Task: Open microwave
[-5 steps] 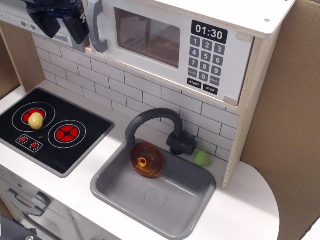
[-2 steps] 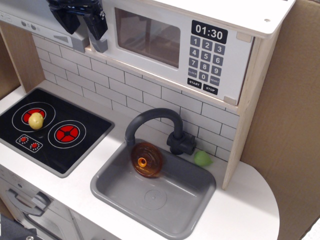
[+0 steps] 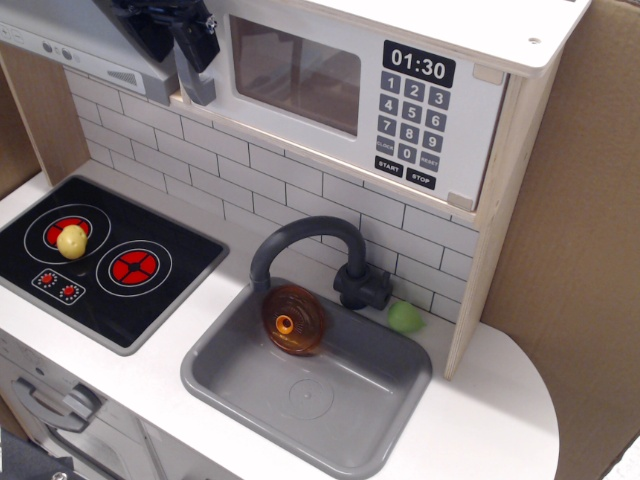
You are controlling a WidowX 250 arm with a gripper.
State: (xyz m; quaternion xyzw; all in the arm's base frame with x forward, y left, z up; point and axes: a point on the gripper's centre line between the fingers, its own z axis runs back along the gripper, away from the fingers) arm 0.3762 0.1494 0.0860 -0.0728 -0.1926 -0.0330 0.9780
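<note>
The microwave (image 3: 330, 85) sits under the top shelf, with a white door, a clear window, a black keypad and a clock reading 01:30. Its door looks closed. The grey bar handle (image 3: 197, 90) is at the door's left edge, and only its lower end shows. My black gripper (image 3: 172, 42) hangs at the top left, right in front of the handle's upper part and hiding it. Its two fingers (image 3: 198, 40) stand a little apart, the right one over the handle. I cannot tell whether they touch the handle.
A slanted grey range hood (image 3: 70, 45) is left of the microwave, partly behind the gripper. Below are a black stove (image 3: 110, 265) with a yellow ball (image 3: 72, 241), a grey sink (image 3: 305, 385) holding an orange lid (image 3: 293, 320), a curved faucet (image 3: 305, 240) and a green ball (image 3: 405, 317).
My gripper has moved right from in front of the range hood to the microwave's handle, covering its upper part. The door has not moved.
</note>
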